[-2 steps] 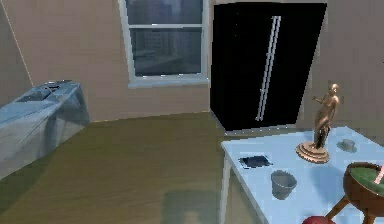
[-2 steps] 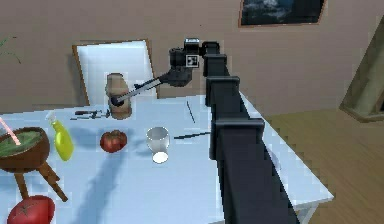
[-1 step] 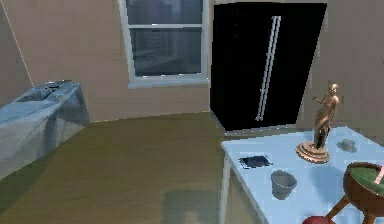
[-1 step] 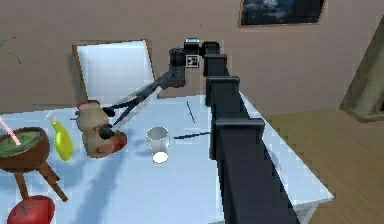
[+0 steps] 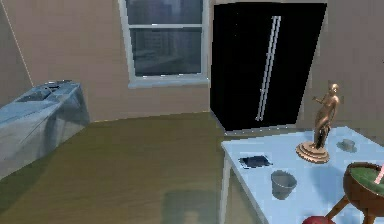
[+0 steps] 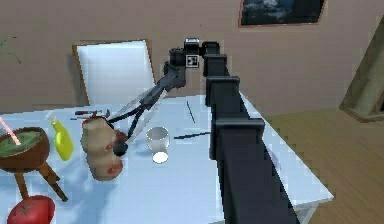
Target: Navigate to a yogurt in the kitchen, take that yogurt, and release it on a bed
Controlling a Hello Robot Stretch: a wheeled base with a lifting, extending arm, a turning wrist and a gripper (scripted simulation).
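Note:
A small pale cup (image 6: 157, 138) stands on the light blue table (image 6: 270, 170), with a white disc (image 6: 160, 157) lying just in front of it. Another cup (image 5: 283, 183) sits near the table's (image 5: 250, 195) front edge in the forward view. The dark arm (image 6: 235, 150) rises across the table. My gripper (image 6: 119, 136) slants down and left from the white marker squares (image 6: 186, 58). Its fingers (image 6: 140, 103) end at a brown and cream figure (image 6: 100, 152) standing on the table, left of the cup. I cannot tell whether the gripper holds anything.
A yellow bottle (image 6: 63, 138), a green bowl on a wooden stand (image 6: 22, 150) and a red fruit (image 6: 30, 210) crowd the table's left. A white chair (image 6: 115, 65) stands behind. Ahead are a black fridge (image 5: 265, 65), a bronze statue (image 5: 322, 125), a sink counter (image 5: 40, 115) and open floor (image 5: 140, 165).

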